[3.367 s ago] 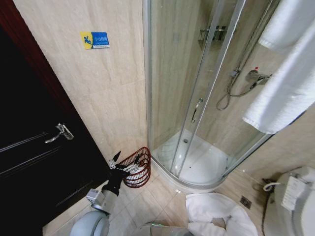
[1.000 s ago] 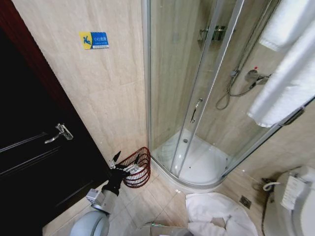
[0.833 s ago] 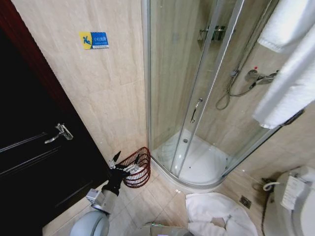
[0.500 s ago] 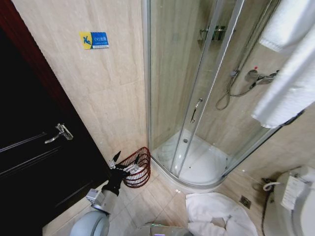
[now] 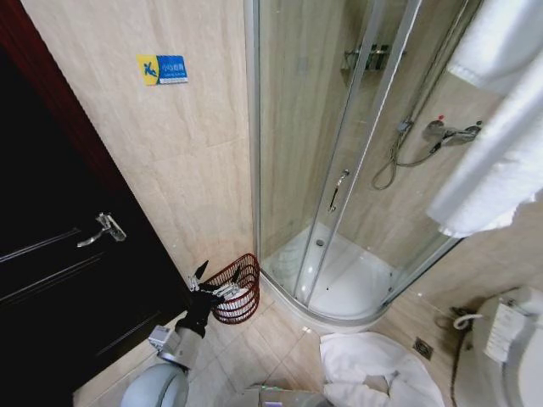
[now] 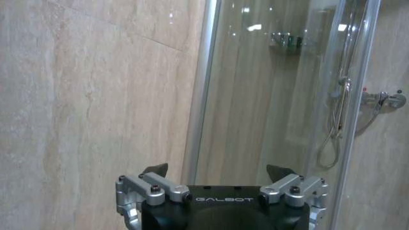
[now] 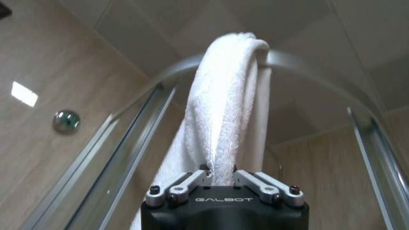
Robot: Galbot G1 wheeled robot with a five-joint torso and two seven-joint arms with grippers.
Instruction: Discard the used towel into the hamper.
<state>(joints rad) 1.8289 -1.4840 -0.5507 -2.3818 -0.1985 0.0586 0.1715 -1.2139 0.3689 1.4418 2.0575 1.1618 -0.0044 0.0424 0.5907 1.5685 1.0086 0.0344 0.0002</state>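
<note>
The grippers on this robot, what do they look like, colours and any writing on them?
Each wrist ends in a black housing with white GALBOT lettering, carrying silver metal linkages fastened with dark bolts. The left gripper has dark pointed fingertips. The right gripper has the same black body and silver links. In the head view the left gripper sits on a black wrist and a grey rounded arm segment.

"GALBOT" stands in pale letters on the left gripper (image 6: pixel 217 178) body and the right gripper (image 7: pixel 221 171) body alike.

Fluffy white terry towel (image 7: pixel 223 110); red-brown wire hamper (image 5: pixel 240 289); glossy glass.
</note>
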